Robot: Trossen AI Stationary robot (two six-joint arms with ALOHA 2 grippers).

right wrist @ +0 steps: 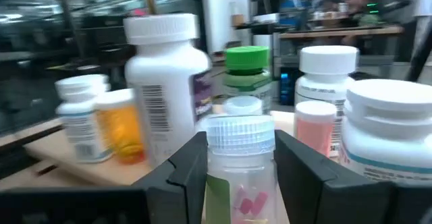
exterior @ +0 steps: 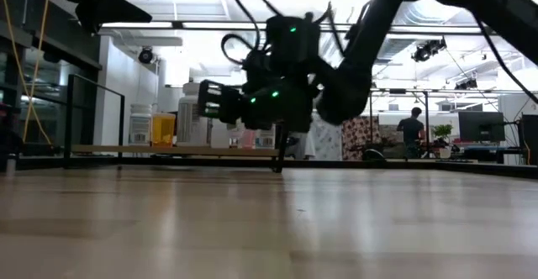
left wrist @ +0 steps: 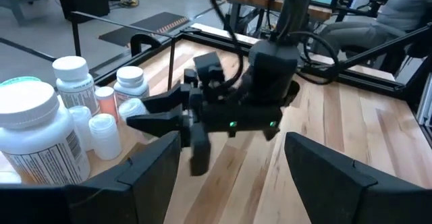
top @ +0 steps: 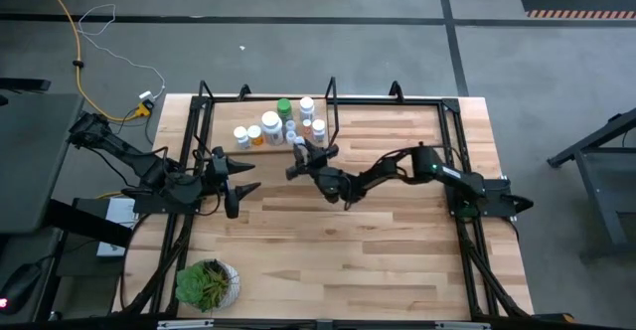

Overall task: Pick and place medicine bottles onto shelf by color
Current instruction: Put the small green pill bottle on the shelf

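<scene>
The shelf [top: 260, 148] stands at the table's far side and carries several medicine bottles: a green-capped one [right wrist: 246, 72], an orange one [right wrist: 123, 126], and white ones such as the tall bottle [right wrist: 169, 82]. My right gripper [top: 298, 153] is at the shelf's near right corner, shut on a small clear bottle [right wrist: 239, 163] that has a white ribbed cap and pink pills inside. My left gripper [top: 246, 176] hovers open over the table just near of the shelf, pointing at the right gripper and touching nothing. My right gripper has the small clear bottle pinched between its two fingers [right wrist: 185, 166], which press on opposite sides just under the ribbed cap [right wrist: 239, 140]. The fingers come in level from the table's near side. The bottle stands upright; its base is out of the frame.
A potted plant [top: 207, 282] sits at the table's near left corner. Black metal rods [top: 333, 111] frame the shelf and the table's edges. Bare wooden tabletop [top: 378, 241] stretches across the middle and right. A person [exterior: 412, 128] stands far back in the room.
</scene>
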